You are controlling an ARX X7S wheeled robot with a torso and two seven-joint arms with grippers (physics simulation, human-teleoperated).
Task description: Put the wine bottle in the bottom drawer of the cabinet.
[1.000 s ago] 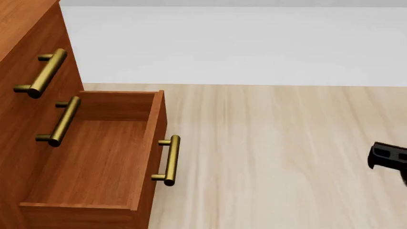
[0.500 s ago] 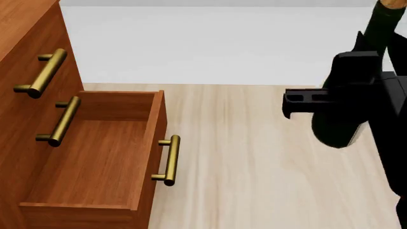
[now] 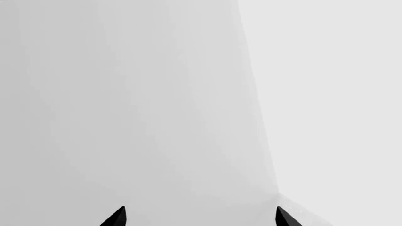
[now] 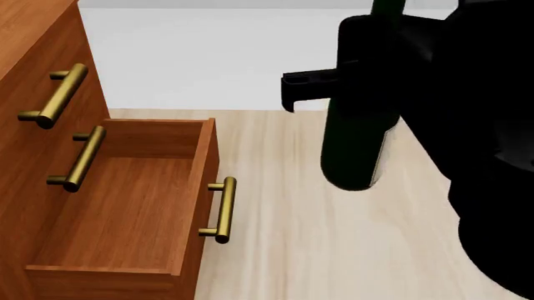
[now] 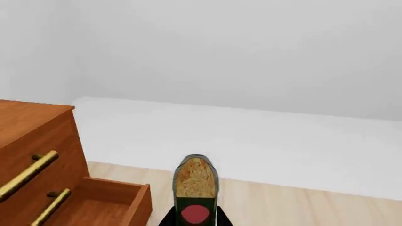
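The dark green wine bottle (image 4: 359,134) hangs upright above the floor, right of the cabinet (image 4: 34,125), held in my right gripper (image 4: 359,75), which is shut on it. In the right wrist view the wine bottle's tan cork top (image 5: 196,176) points toward the camera between the dark fingers of the right gripper (image 5: 195,221). The bottom drawer (image 4: 125,206) stands pulled out, its inside bare, its brass handle (image 4: 224,209) facing the bottle. My left gripper (image 3: 198,219) shows only two dark fingertips far apart against a blank grey wall; it is open and holds nothing.
Two closed drawer fronts with brass handles (image 4: 59,94) sit above the pulled-out drawer. Pale wood floor (image 4: 317,237) runs from the cabinet to a white wall (image 4: 250,56). My black right arm (image 4: 484,156) fills the head view's right side.
My right arm has swung in from the right edge toward the left, carrying the wine bottle closer to the pulled-out drawer. The cabinet and drawer have not moved.
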